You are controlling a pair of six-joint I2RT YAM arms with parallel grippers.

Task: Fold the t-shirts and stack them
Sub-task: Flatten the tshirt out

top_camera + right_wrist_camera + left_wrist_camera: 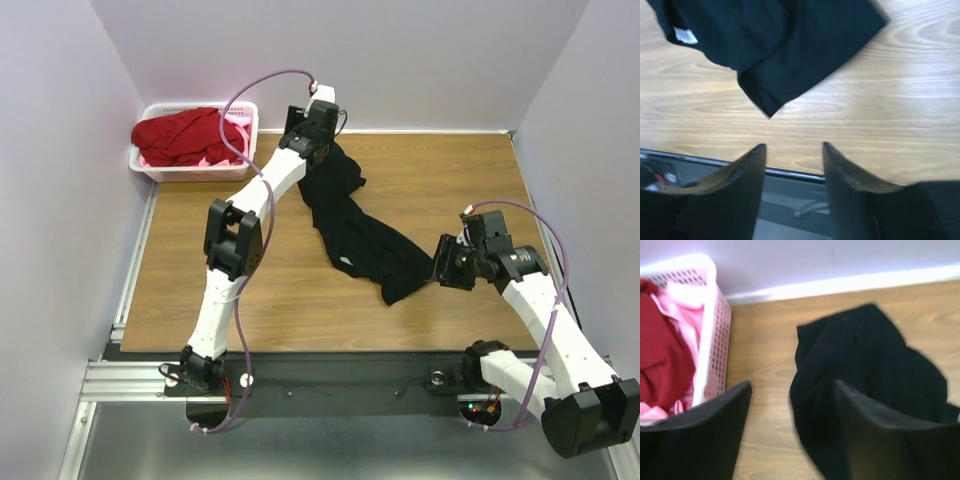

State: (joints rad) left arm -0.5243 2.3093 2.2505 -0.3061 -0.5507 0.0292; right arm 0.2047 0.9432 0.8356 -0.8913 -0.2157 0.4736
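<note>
Surface [450, 180]: wooden, walled on three sides; its near edge is a dark rail, and part of it is hidden under the left arm.
Black t-shirt [355, 235]: lies crumpled on the surface in a long diagonal heap, from the far middle, under the left wrist, down toward the right arm. Neck and sleeves cannot be sorted out in the folds. The left wrist view shows its far end [865, 360] blurred and partly behind one finger. The right wrist view shows its near corner [790, 45], cut off by the top of the picture.
Basket [190, 175]: white slotted plastic, in the far left corner; only parts of two walls show in the left wrist view.
Red t-shirt [185, 135]: bunched on top inside the basket, covering most of what is below.
Pink t-shirt [235, 125]: only scraps show around the red one; its shape cannot be made out.
Left pincer [792, 385]: released, fingers spread, bare wood and the shirt's edge between them, grasping nothing. From above [318, 112] its fingertips are hidden by the wrist.
Right pincer [794, 146]: released, fingers parted over the surface's near edge, just beside the shirt's corner but apart from it. From above [445, 262] it is dark and hard to read.
Pale mark [685, 35]: small light patch on the black cloth, too blurred to tell its shape.
</note>
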